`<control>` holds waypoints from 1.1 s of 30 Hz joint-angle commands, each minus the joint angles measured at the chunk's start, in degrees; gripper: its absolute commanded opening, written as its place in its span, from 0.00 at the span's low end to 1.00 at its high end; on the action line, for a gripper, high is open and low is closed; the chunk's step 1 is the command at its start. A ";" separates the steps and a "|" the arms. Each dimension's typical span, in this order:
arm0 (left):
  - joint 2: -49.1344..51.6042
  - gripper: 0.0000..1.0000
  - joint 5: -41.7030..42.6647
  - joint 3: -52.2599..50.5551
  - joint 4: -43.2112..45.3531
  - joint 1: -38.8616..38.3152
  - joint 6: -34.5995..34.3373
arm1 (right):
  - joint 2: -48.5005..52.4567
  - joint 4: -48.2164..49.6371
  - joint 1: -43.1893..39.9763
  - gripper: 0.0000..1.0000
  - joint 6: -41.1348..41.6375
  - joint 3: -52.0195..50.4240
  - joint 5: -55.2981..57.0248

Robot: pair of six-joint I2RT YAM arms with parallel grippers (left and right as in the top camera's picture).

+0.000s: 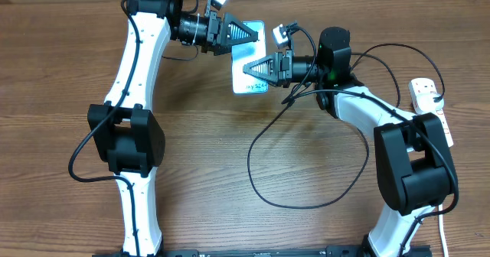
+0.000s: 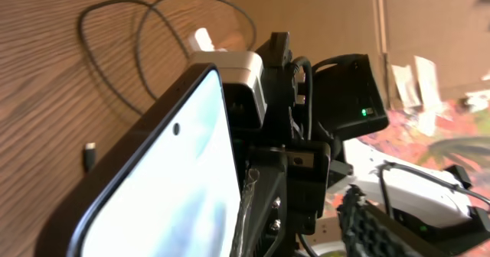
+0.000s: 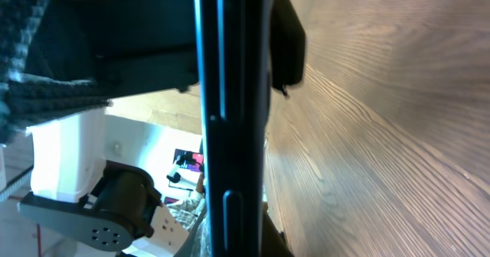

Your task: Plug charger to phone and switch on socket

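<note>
The phone [image 1: 249,52], its screen pale blue, is held off the table at the back centre, between both arms. My right gripper [image 1: 253,68] is shut on its near end; the right wrist view shows the phone's black edge [image 3: 233,135] with side buttons between the jaws. My left gripper [image 1: 249,34] is open and straddles the far end. The left wrist view shows the screen [image 2: 161,188] close up. The charger cable [image 1: 306,203] lies in loops on the table, and its connector tip [image 2: 89,156] rests loose on the wood. The socket [image 1: 426,95] lies at the right edge.
The right arm's elbow hangs over part of the power strip and its white cord. The left arm's base [image 1: 126,138] stands at the left. Bare wood lies between the arms, in front of the cable loop.
</note>
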 commanded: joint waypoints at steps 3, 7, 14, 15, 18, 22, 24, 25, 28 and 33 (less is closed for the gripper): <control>-2.14 0.62 6.51 0.94 2.01 -1.81 1.68 | -0.26 4.28 0.94 0.04 5.92 1.18 2.10; -2.14 0.56 11.45 0.94 4.28 -1.81 1.68 | -0.26 5.84 1.60 0.04 7.69 1.18 5.14; -2.14 0.40 12.09 0.94 5.51 -1.79 1.68 | -0.26 12.11 2.25 0.04 10.62 1.18 8.20; -2.14 0.39 12.11 0.94 5.51 -1.77 1.68 | -0.26 12.09 2.25 0.04 10.62 1.18 8.22; -2.14 0.37 12.11 0.94 5.57 -1.77 1.68 | -0.26 12.04 2.25 0.04 10.62 1.18 8.22; -2.14 0.34 12.11 0.94 5.49 -1.77 1.01 | -0.26 12.02 2.25 0.04 10.40 1.18 7.50; -2.14 0.30 12.09 0.94 5.05 -1.81 0.81 | -0.26 11.72 2.25 0.04 10.36 1.18 7.13; -2.14 0.26 12.09 0.94 4.61 -1.86 0.83 | -0.24 11.58 2.25 0.04 10.34 1.18 6.95; -2.14 0.18 12.09 0.94 3.56 -1.86 0.83 | -0.24 11.63 2.25 0.04 10.16 1.18 7.45; -2.14 0.15 12.04 0.94 3.58 -1.86 0.83 | -0.24 11.63 2.25 0.04 10.16 1.18 8.48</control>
